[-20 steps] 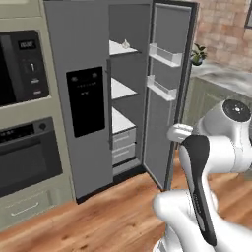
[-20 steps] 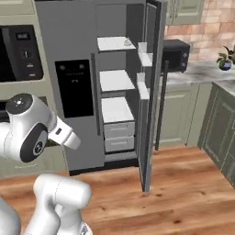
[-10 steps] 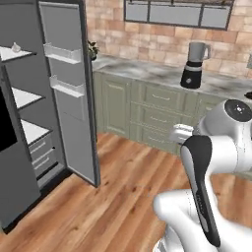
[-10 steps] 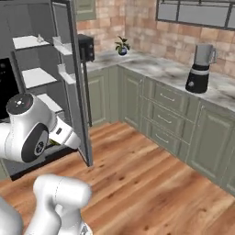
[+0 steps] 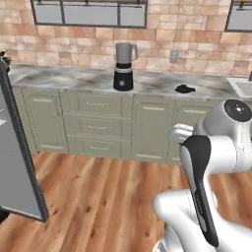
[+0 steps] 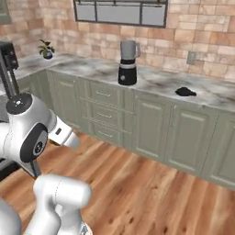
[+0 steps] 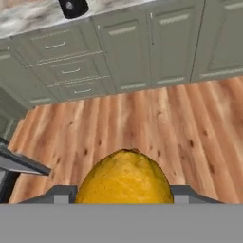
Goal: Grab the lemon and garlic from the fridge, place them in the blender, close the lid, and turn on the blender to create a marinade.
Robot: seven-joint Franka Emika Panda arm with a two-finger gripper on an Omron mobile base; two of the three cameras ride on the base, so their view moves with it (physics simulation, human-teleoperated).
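A yellow lemon [image 7: 124,176] sits between the two dark fingertips of my gripper [image 7: 124,197], which is shut on it and held above the wooden floor. The blender [image 5: 123,67] [image 6: 128,62] stands on the marble counter, its translucent jar open on top; its black base [image 7: 73,6] shows at the top of the hand view. The black lid [image 5: 184,89] [image 6: 185,92] lies on the counter to the blender's right. The fridge's open grey door [image 5: 17,162] stands at the left edge. The garlic is out of view.
Green cabinets with drawers [image 5: 96,129] [image 6: 104,114] run under the counter [image 5: 69,78]. A potted plant [image 6: 46,48] stands at the counter's left end, and a sink corner [image 5: 242,86] at the far right. Wooden floor [image 6: 151,193] lies between me and the cabinets.
The whole picture has swung right: the base has turned from the open fridge to the counter with the blender. The arm holds the same pose against the base.
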